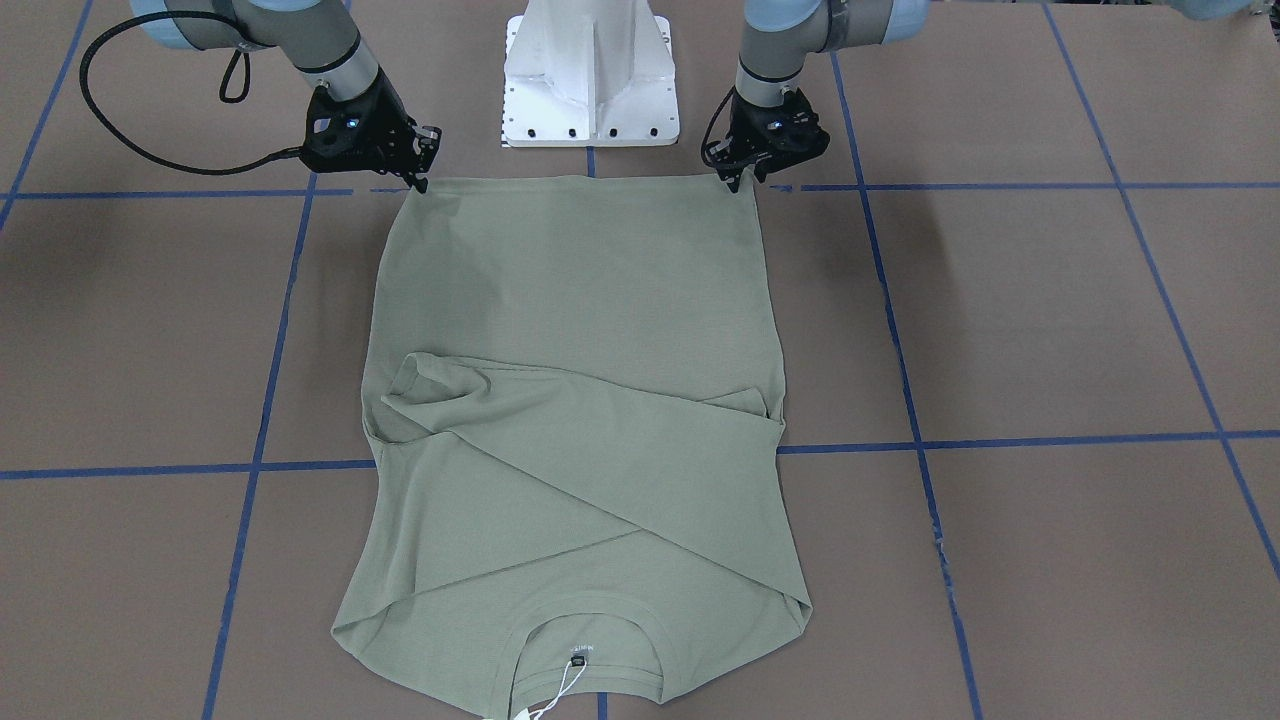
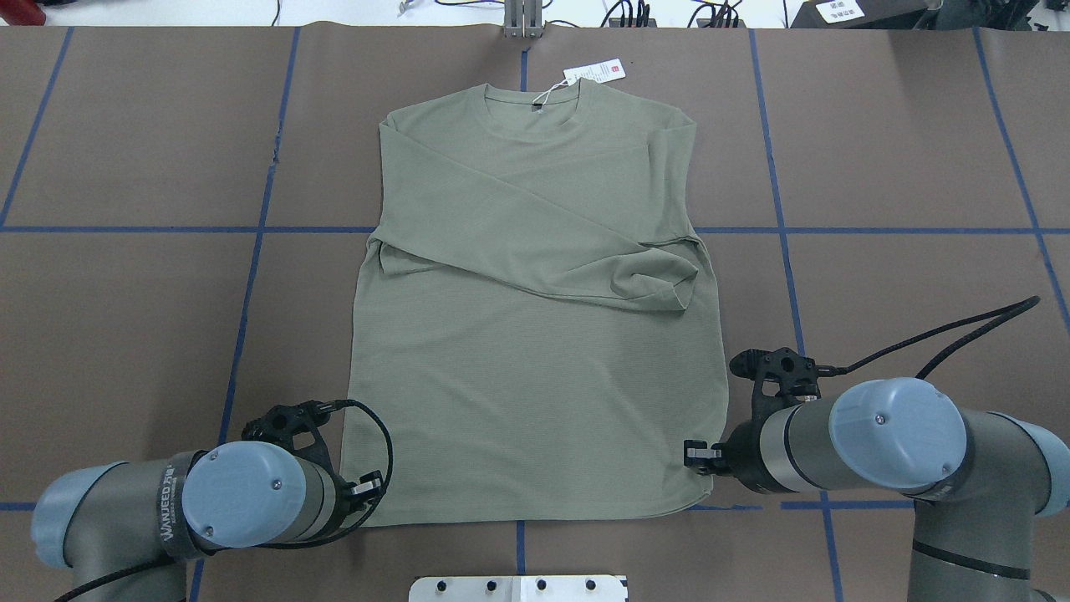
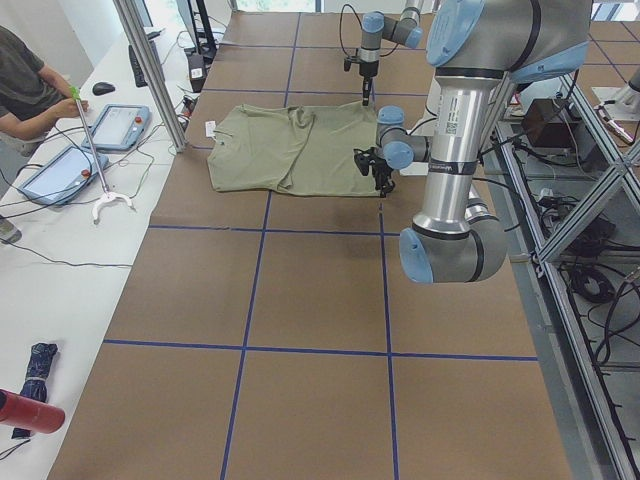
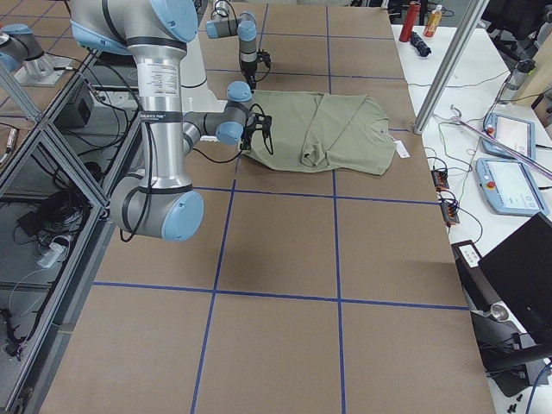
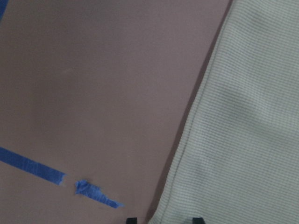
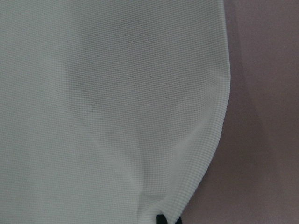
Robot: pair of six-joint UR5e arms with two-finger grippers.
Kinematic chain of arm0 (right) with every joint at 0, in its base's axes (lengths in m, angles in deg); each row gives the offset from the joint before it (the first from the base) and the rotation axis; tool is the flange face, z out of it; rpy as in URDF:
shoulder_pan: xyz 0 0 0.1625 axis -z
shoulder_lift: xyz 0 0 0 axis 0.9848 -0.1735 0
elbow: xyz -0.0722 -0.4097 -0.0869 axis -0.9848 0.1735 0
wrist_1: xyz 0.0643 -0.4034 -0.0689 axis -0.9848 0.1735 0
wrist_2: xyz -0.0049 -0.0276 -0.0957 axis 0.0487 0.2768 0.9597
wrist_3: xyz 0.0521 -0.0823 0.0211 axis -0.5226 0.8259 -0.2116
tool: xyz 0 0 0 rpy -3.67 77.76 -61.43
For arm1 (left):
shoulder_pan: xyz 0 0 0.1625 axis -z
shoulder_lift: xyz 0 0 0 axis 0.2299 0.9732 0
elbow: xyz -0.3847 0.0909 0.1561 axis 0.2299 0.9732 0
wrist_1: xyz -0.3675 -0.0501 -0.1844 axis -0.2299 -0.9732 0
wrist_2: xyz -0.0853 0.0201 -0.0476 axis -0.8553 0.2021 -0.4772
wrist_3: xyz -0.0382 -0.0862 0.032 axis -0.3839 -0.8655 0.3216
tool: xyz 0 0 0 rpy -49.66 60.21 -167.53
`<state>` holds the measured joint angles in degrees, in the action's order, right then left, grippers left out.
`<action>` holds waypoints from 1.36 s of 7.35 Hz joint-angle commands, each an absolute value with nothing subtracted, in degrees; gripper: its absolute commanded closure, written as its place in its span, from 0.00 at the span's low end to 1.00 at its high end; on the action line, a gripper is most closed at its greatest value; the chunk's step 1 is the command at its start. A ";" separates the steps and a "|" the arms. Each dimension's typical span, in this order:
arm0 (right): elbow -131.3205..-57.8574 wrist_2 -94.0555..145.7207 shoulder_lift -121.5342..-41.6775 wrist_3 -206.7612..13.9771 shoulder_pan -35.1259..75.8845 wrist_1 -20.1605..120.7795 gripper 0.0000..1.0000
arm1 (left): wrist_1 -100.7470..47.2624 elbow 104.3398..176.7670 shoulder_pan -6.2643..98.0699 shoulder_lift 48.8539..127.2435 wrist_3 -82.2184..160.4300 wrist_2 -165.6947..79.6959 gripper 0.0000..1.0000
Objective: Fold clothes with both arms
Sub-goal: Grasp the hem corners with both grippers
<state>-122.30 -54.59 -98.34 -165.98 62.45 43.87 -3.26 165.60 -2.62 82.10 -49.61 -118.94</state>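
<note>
While the shirt (image 1: 570,300) lies flat on the table (image 1: 1050,320), left gripper (image 1: 745,182) and right gripper (image 1: 420,185) meet its hem corners.
Left: spread apart astride the edge. Right: pinching cloth.

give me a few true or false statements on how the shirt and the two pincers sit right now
1. The shirt lies with its collar on the side away from the pedestal base. True.
2. The sleeves stretch out sideways over the table. False: both are folded across the body.
3. The hang tag rests on the table beside the collar. True.
4. The left pincer and right pincer are at the shoulders. False: they are at the two hem corners.
</note>
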 commanded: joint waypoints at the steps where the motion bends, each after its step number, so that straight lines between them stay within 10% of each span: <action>1: -122.27 -54.59 -98.46 -165.94 62.34 43.88 1.00 | -3.10 165.69 -2.75 82.34 -49.61 -118.94 0.83; 3: -122.27 -54.59 -98.55 -165.94 62.34 43.88 1.00 | -3.10 165.69 -2.75 82.52 -49.61 -119.02 1.00; 10: -131.03 -62.41 -104.07 -165.94 59.18 43.96 1.00 | 8.39 183.94 -3.61 79.79 -48.73 -119.37 1.00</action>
<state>-127.82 -60.78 -101.85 -165.94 59.50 43.87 4.84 179.56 -2.67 79.74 -48.77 -119.24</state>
